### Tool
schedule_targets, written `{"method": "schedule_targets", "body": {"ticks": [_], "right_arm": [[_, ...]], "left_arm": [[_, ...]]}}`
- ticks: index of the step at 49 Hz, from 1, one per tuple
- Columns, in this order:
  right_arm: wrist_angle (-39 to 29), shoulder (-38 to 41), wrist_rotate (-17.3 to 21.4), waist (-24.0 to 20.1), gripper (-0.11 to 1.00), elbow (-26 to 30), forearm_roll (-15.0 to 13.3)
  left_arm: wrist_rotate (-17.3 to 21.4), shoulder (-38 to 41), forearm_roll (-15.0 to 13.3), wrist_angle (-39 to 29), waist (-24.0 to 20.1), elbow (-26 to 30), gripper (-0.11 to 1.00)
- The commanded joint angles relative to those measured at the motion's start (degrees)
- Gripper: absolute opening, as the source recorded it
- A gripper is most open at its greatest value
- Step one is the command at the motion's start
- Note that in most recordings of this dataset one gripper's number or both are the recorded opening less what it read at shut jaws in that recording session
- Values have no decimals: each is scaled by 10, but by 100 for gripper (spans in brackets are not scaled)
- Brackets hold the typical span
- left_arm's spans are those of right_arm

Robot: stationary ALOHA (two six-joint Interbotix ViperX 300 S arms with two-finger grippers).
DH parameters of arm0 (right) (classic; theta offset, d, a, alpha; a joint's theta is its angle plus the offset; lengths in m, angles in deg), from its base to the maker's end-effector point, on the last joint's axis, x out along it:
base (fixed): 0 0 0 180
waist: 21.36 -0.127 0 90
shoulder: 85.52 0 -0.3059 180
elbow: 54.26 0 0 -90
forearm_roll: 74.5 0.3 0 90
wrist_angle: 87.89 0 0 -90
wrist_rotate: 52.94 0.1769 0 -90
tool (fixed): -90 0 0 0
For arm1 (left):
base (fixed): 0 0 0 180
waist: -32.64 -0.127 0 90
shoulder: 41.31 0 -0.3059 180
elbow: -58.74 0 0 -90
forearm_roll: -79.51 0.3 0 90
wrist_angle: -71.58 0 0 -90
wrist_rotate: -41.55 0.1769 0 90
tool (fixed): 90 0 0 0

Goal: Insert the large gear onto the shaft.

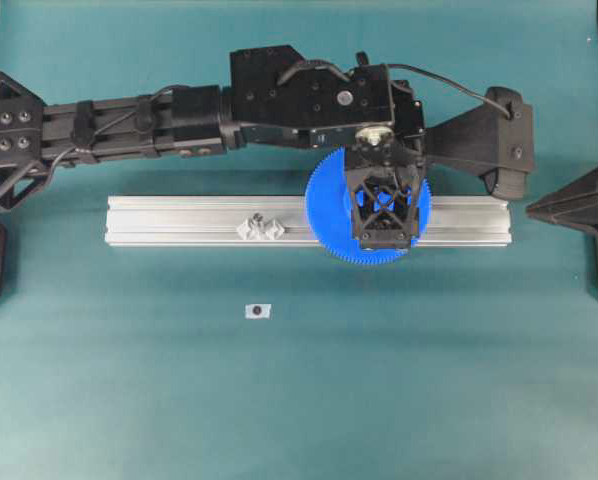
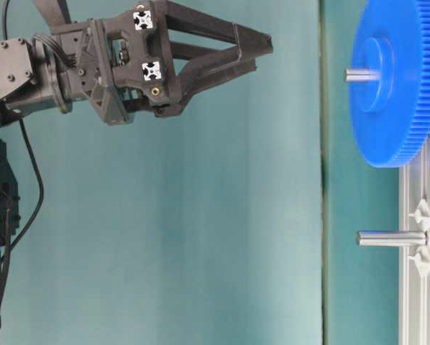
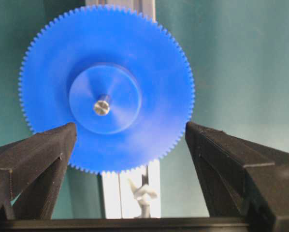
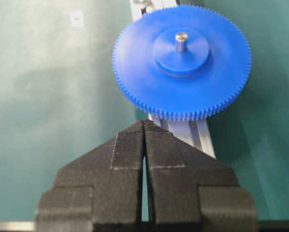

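Flat bright-blue toothed plastic gear (image 3: 135, 58) seated on thin silvery pin (image 3: 101, 107), between wide-spread black gripper fingers (image 3: 36, 154), untouched.

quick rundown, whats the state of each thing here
large gear: seated flat on its shaft, held by nothing
shaft: upright, tip poking out of the gear hub
second pin: bare, no gear on it
aluminium rail: lying flat on the table
left gripper: open, above the gear, clear of it
right gripper: shut, empty
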Motion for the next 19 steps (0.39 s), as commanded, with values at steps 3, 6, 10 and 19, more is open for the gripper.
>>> {"method": "schedule_targets", "body": {"ticks": [3, 6, 10, 19], "right_arm": [[3, 4, 4, 2, 1, 7, -1], [3, 4, 4, 2, 1, 7, -1], [3, 4, 4, 2, 1, 7, -1], [3, 4, 4, 2, 1, 8, -1]], "left_arm": [[-3, -25, 0, 1, 2, 18, 93], [-5, -25, 0, 1, 1, 18, 93], [-10, -25, 0, 1, 1, 18, 93], [-11, -25, 0, 1, 1, 18, 93]]}}
